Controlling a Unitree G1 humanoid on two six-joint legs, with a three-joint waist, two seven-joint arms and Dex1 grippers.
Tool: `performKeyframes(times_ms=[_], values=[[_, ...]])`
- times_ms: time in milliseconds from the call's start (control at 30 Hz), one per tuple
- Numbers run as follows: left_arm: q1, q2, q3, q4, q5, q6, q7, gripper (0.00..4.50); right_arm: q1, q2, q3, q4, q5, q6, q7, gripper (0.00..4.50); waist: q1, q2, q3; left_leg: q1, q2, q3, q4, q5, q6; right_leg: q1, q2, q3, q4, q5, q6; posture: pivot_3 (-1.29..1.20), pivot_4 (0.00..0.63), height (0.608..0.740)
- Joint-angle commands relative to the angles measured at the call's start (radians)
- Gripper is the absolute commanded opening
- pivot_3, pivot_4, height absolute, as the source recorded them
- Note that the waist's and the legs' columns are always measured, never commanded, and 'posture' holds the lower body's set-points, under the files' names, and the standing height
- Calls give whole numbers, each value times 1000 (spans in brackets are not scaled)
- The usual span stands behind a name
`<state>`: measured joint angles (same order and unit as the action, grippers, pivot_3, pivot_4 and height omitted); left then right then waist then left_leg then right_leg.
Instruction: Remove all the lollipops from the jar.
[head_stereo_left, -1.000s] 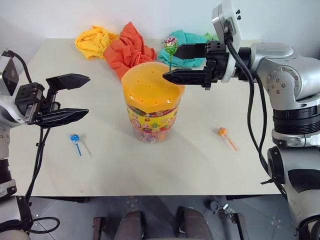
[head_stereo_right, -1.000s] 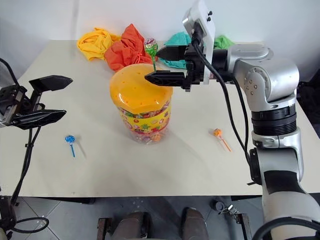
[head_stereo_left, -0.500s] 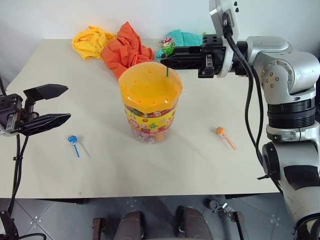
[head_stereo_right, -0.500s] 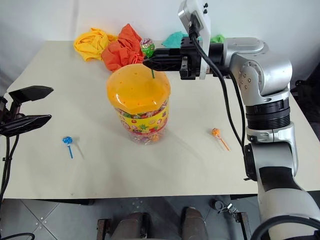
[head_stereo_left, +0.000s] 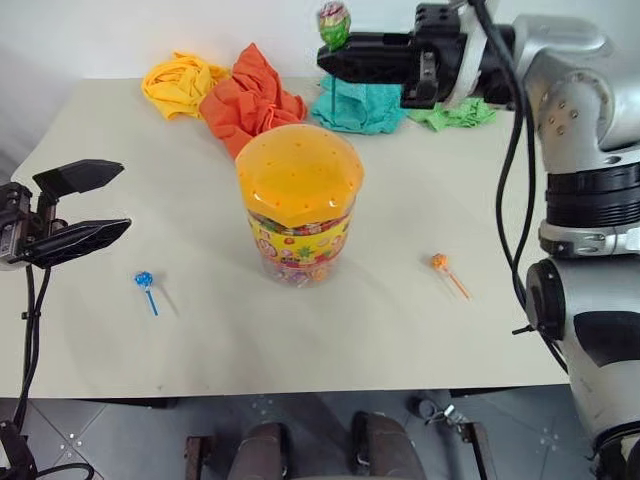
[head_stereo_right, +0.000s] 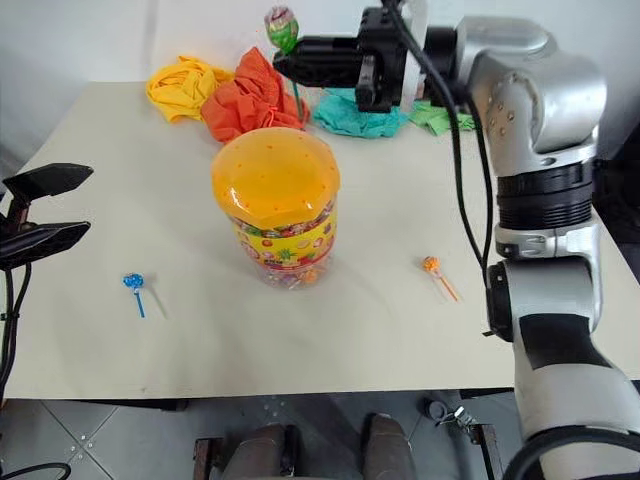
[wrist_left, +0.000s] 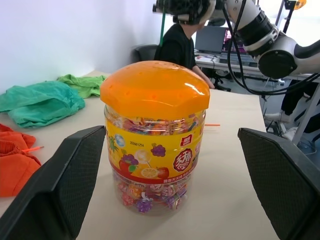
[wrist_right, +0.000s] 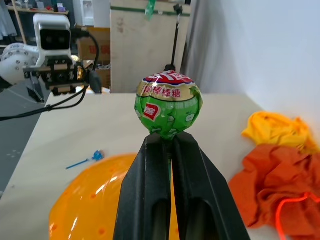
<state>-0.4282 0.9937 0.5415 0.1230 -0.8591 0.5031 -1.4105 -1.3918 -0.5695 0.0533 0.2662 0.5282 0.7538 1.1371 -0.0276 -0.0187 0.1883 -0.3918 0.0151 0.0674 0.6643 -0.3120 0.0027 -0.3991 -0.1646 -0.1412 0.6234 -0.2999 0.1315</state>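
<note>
Beige table (head_stereo_left: 400, 330): jar (head_stereo_left: 298, 205), blue lollipop (head_stereo_left: 146, 283), orange lollipop (head_stereo_left: 441, 264), 4 cloths (head_stereo_left: 256, 95).

I see jar (head_stereo_left: 298, 205) upright mid-table, clear tub with candy label, orange faceted lid with small holes on top. Green lollipop (head_stereo_left: 333, 24) up above and behind jar, clear of lid, head upward, green stick hanging down, pinched in closed right gripper (head_stereo_left: 328, 60). Blue lollipop (head_stereo_left: 146, 283) flat on table left of jar, well apart. Orange lollipop (head_stereo_left: 441, 264) flat on table right of jar.

Three lollipops (head_stereo_left: 334, 22), one jar (head_stereo_left: 298, 205), four cloths (head_stereo_left: 255, 95)
</note>
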Motion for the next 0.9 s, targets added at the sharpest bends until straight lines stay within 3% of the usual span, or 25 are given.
performKeyframes(times_ms=[33, 133, 233, 367, 633, 900], values=[[-13, -8, 29, -94, -61, 11, 2, 4500, -9, -79, -42, -62, 4, 64, -10, 27, 2, 0, 0, 0, 0, 0, 0, 0, 0, 0, 0, 0, 0, 0, 0, 0, 150, 740], [-7, -27, 10, -182, -99, 33, 16, 4500, 35, -183, -52, -117, -2, 173, -40, 27, 4, 0, 0, -1, 0, -1, 0, 0, 1, 0, 0, 1, 0, 0, 0, 0, 150, 740], [-8, -38, -41, -296, -142, 83, 40, 4500, 188, -333, -64, -244, 12, 335, -76, 27, 9, -1, -1, -1, 0, -1, 0, -1, 1, 0, 0, 0, -1, 0, 0, 0, 150, 740], [-7, -50, -126, -380, -130, 101, 54, 4500, 396, -442, -59, -385, 18, 438, -120, 27, 8, 0, 0, 0, -1, 1, 1, -2, 1, 1, 0, 3, -2, 0, 0, 0, 150, 740], [-15, -97, -325, -504, -73, 93, 65, 4500, 737, -471, -147, -536, 60, 657, -254, 27, 9, 1, 1, 1, 0, 3, 2, -2, 1, 1, 1, 5, -2, 0, 0, 0, 150, 740], [49, -94, -326, -529, -75, 124, 109, 4500, 858, -406, -191, -507, 23, 669, -404, 27, 22, 1, 1, 1, 0, 3, 2, -2, 1, 1, 1, 6, -2, 0, 0, 0, 150, 740]])
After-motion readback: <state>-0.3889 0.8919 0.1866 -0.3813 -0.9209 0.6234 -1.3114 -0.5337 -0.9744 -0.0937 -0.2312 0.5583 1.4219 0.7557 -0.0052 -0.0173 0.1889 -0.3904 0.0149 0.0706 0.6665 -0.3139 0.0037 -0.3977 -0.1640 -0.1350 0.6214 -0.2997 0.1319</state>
